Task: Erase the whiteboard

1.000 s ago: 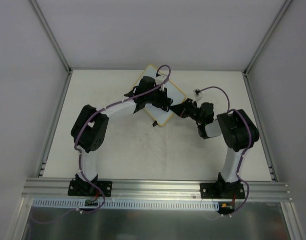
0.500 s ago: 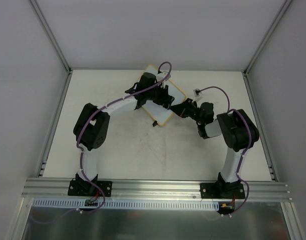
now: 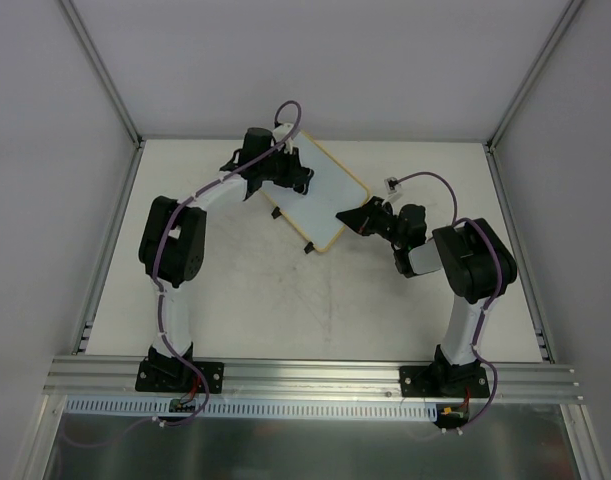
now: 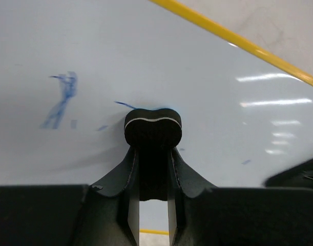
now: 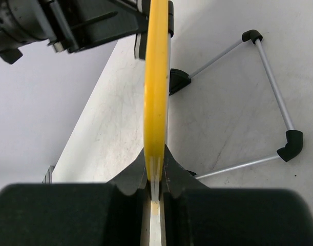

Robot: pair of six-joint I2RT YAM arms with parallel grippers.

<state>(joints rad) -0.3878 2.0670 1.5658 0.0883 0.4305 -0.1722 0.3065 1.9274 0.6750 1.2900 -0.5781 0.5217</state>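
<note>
The whiteboard [image 3: 325,200] lies tilted at the back middle of the table, with a yellow frame and two black clips on its near-left edge. My left gripper [image 3: 288,177] is over the board's far-left part. In the left wrist view it [image 4: 152,154] is shut on a small black eraser block [image 4: 152,126] that presses on the white surface [image 4: 207,66]. Faint blue marks [image 4: 61,97] lie left of the block. My right gripper [image 3: 351,218] is shut on the board's right edge. In the right wrist view [image 5: 156,177] the yellow frame [image 5: 156,77] runs edge-on between its jaws.
A wire stand with black feet [image 5: 271,77] shows under the board in the right wrist view. A small white connector [image 3: 393,184] on a purple cable lies right of the board. Metal posts and grey walls close in the table [image 3: 285,300] on three sides.
My left gripper has slid with the eraser from the middle of the board towards its far-left corner. The right gripper has kept its hold on the board's edge.
</note>
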